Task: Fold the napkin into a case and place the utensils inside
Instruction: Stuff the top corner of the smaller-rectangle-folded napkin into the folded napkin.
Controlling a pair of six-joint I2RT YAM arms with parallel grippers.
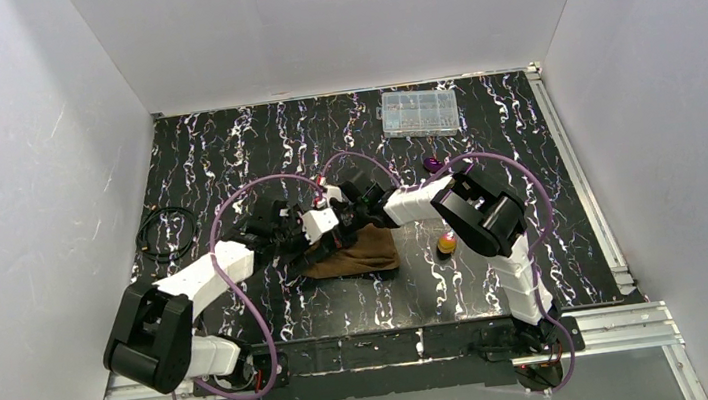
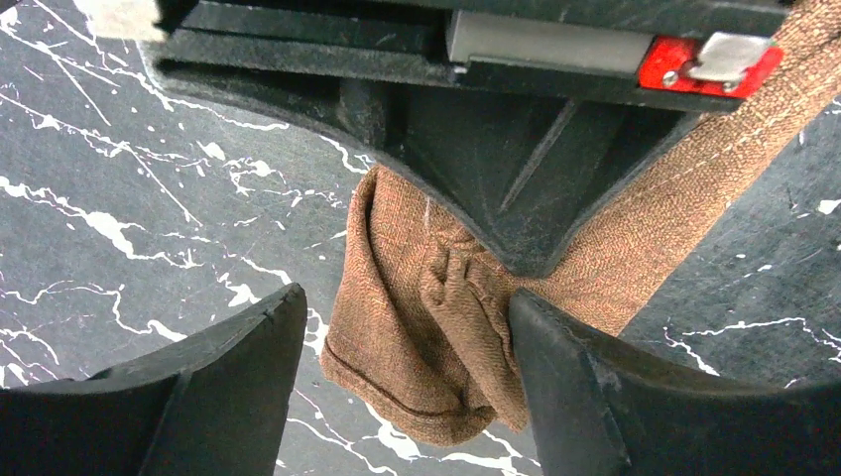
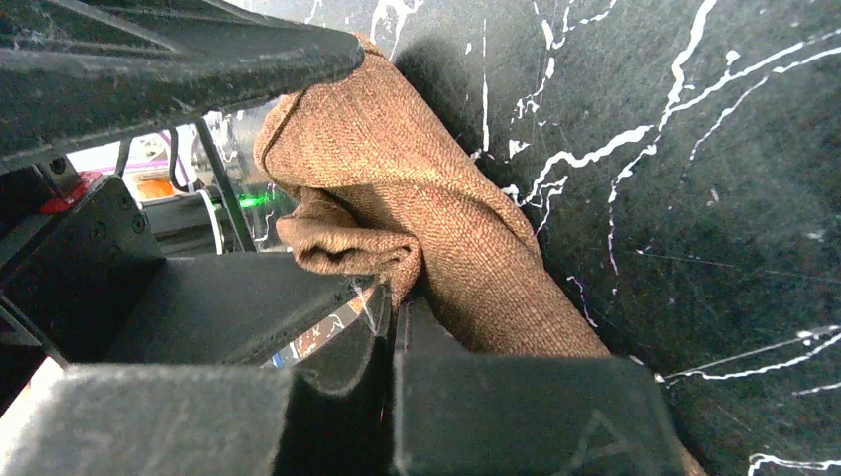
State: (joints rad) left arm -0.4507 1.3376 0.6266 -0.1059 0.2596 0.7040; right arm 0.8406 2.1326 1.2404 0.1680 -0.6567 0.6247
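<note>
Napkin (image 1: 366,252) lies bunched mid-bench (image 1: 224,154), soft, light & floppy, so prob. best taken at a hemmed corner; right gripper (image 3: 395,302) is closed, pinching a fold, left gripper (image 2: 407,300) stands wide open, holding nothing.

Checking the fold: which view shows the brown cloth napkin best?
Left wrist: the brown cloth napkin fills the centre, folds and stitched hem sharp. The top view shows it small and partly covered. The right wrist view shows a bunched edge pinched in the right hand.
</note>
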